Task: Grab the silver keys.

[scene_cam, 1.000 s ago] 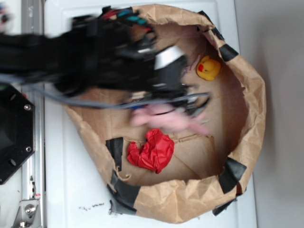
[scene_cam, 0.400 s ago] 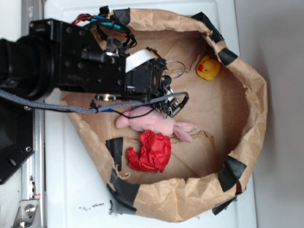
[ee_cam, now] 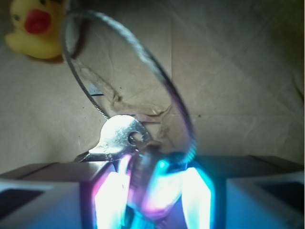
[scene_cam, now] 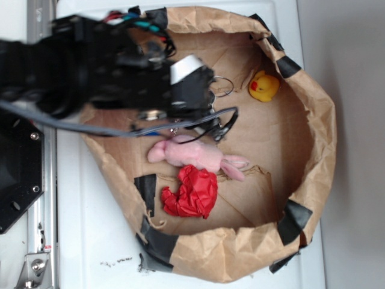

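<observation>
The silver keys (ee_cam: 119, 138) are pinched between my glowing fingertips, and their thin wire loop (ee_cam: 176, 102) arches up in front of the wrist camera. My gripper (ee_cam: 147, 167) is shut on them. In the exterior view the gripper (scene_cam: 212, 107) hangs inside the brown paper bag (scene_cam: 313, 120), above its cardboard floor. The wire loop (scene_cam: 224, 86) pokes out beside the gripper toward the yellow duck. The keys themselves are mostly hidden there by the black gripper body.
A yellow rubber duck (scene_cam: 264, 86) sits near the bag's far wall and also shows as the duck (ee_cam: 35, 28) at the wrist view's top left. A pink plush toy (scene_cam: 195, 155) and a crumpled red ball (scene_cam: 191, 192) lie just beside the gripper. Black tape patches the bag's rim.
The arm swung left and settled over the keys, then shifted slightly and is blurred again now. The pink plush slid left early on and has since stayed put.
</observation>
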`<action>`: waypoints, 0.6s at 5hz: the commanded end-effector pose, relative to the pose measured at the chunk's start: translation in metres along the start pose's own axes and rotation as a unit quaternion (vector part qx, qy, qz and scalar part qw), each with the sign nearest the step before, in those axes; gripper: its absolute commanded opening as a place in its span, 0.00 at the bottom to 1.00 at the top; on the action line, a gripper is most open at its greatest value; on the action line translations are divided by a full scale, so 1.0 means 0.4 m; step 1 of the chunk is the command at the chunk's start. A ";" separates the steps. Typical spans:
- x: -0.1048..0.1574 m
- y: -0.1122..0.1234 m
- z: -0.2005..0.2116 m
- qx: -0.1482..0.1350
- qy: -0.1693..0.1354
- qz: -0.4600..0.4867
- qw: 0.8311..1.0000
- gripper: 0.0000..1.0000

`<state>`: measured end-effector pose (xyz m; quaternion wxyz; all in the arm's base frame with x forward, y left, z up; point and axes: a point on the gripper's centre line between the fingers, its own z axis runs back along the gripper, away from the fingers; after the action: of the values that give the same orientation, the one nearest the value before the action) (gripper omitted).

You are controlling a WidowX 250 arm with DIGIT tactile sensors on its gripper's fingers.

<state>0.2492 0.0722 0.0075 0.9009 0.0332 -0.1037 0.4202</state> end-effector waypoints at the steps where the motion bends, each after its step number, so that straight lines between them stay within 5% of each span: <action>1: 0.016 -0.002 0.017 0.007 0.013 -0.001 1.000 0.00; 2: 0.012 -0.022 0.126 -0.048 -0.008 -0.011 0.999 0.00; 3: 0.021 -0.025 0.214 -0.083 0.011 -0.010 0.996 0.00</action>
<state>0.2425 0.0474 0.0761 0.9111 -0.0393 -0.0933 0.3996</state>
